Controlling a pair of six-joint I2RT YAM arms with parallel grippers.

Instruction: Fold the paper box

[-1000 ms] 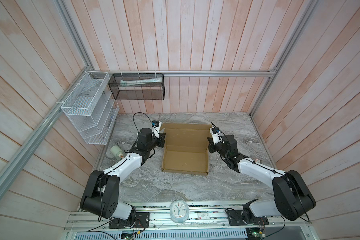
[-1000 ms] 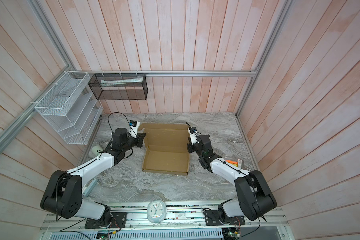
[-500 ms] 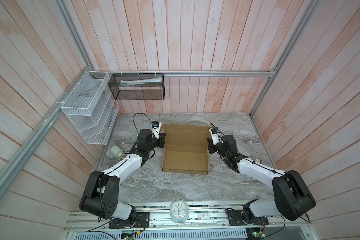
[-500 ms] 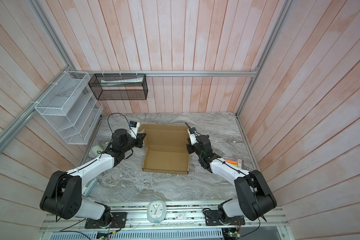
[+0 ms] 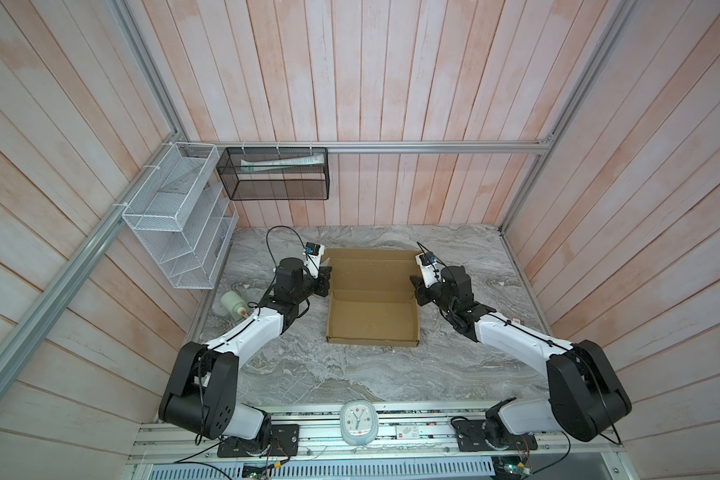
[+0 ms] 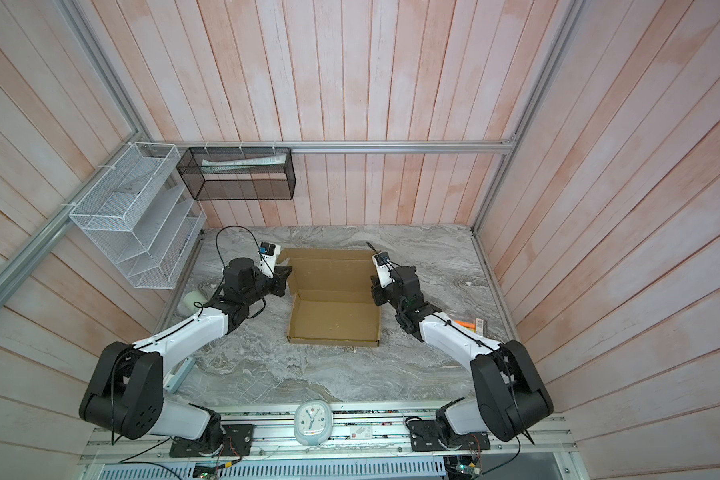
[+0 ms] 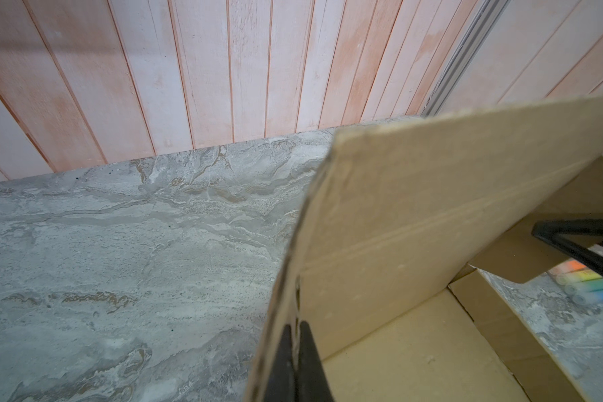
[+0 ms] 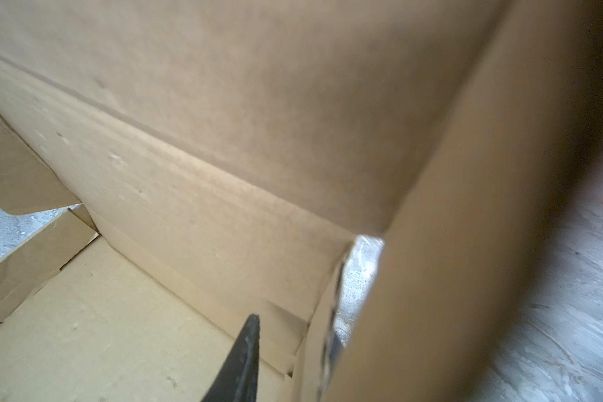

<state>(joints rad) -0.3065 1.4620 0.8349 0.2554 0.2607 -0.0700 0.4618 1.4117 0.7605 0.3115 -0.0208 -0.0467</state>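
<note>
The paper box (image 5: 373, 320) (image 6: 333, 320) is a shallow brown cardboard tray on the marble table, with its lid panel raised at the back. My left gripper (image 5: 326, 281) (image 6: 287, 279) sits at the box's left side where lid and tray meet. In the left wrist view its fingers (image 7: 307, 358) stand pressed together on the edge of the raised cardboard (image 7: 432, 209). My right gripper (image 5: 414, 286) (image 6: 373, 289) is at the box's right side, open. In the right wrist view one finger (image 8: 248, 355) is inside the tray (image 8: 84, 330), apart from the side wall. The other finger is mostly hidden behind that wall.
A white wire rack (image 5: 175, 232) and a black mesh basket (image 5: 273, 178) hang on the back-left walls. A white bottle (image 5: 233, 305) lies left of the left arm. Coloured markers (image 7: 589, 289) (image 6: 464, 323) lie right of the box. A small clock (image 5: 357, 422) sits on the front rail.
My right gripper's jaws have parted from the box's right wall. The left gripper stays shut, and both arms and the box have hardly moved.
</note>
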